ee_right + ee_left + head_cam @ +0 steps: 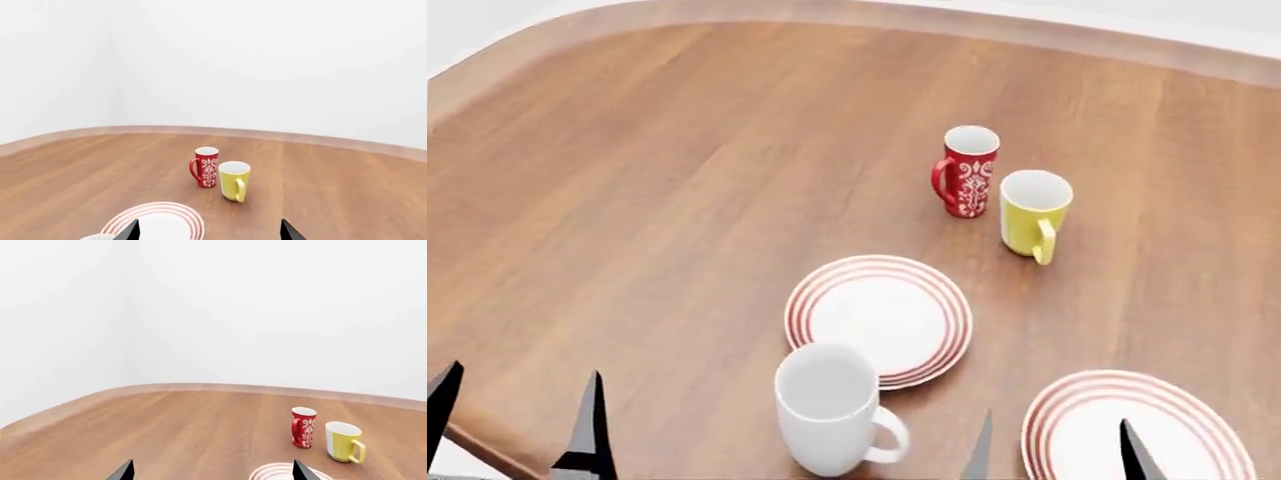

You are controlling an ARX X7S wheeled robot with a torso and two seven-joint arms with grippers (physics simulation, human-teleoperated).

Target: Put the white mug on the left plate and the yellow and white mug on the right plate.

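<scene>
Mugs are sitting on a brown wooden table (627,200), and no mug is on a plate yet. The white mug (827,408) is standing up straight at the near edge of the left plate (881,315), touching or just overlapping its rim. It is the biggest mug, all white, with a loop handle pointing to the right. It is so close that it only needs a short lift to get onto the plate.

The yellow and white mug (1034,215) is standing far back, just beside the red mug (968,170). It is small, yellow outside and white inside, with its handle turned toward the near side. It is well apart from the right plate (1094,425), which is lying near, at the right. Both plates are round and white with red rings.

The left gripper (514,420) is hanging low at the near left, with its two dark tips apart and nothing between them. The right gripper (1054,450) is hovering over the right plate, tips apart too, and it is holding nothing. I think each arm is waiting on its own side so each can take the mug that is closer to it. The red mug needs care, because it is standing so close to the yellow one.
</scene>
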